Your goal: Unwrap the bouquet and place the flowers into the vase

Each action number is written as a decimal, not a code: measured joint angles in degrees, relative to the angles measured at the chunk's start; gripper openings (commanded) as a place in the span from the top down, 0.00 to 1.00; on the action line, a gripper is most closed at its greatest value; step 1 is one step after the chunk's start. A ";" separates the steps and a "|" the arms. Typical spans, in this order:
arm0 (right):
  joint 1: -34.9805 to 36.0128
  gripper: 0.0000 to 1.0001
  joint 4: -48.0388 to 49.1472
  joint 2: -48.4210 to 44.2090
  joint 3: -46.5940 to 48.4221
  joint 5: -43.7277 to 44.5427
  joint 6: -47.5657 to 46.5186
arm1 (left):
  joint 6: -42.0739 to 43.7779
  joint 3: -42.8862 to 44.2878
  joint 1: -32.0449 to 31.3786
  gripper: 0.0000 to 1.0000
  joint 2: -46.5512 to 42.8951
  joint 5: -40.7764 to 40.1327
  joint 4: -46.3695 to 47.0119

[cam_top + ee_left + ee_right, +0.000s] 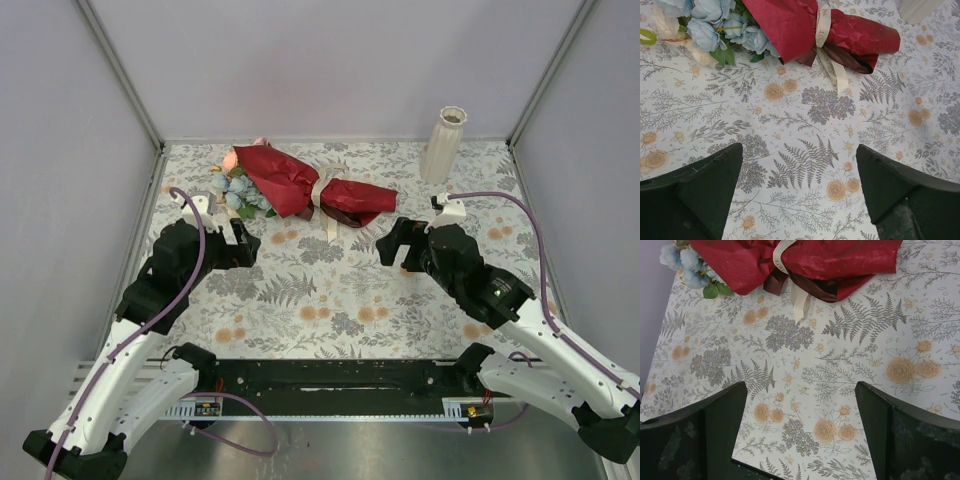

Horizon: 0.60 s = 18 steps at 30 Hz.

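The bouquet (300, 187) lies on its side toward the far part of the desk (330, 305), left of centre, and is fully wrapped. The dark red paper (285, 175) is closed around the stems and the cream ribbon (322, 195) is tied round its waist, with one loose end trailing onto the desk toward the arms. The flowers (238, 190), pale blue, peach and cream heads with green leaves, poke out of the paper's wide end on the left; their stems are hidden inside. The vase (444, 143) stands upright at the far right of the desk, apart from the bouquet's narrow end, and nothing shows at its rim. The left jaws stand wide open on the near side of the flower end and hold nothing. The right jaws are likewise wide open and empty, near the narrow end. Both wrist views show bare patterned desk between the jaws, with the bouquet beyond and untouched. On this showing no step of the task is done: the ribbon is yet to be undone, the paper yet to be opened, and the flowers yet to be stood in the vase.
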 measured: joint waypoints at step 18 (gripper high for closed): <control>0.00 0.26 16.68 12.68 -4.50 1.70 -7.17 | -0.02 0.00 0.00 0.01 -0.81 -1.64 0.00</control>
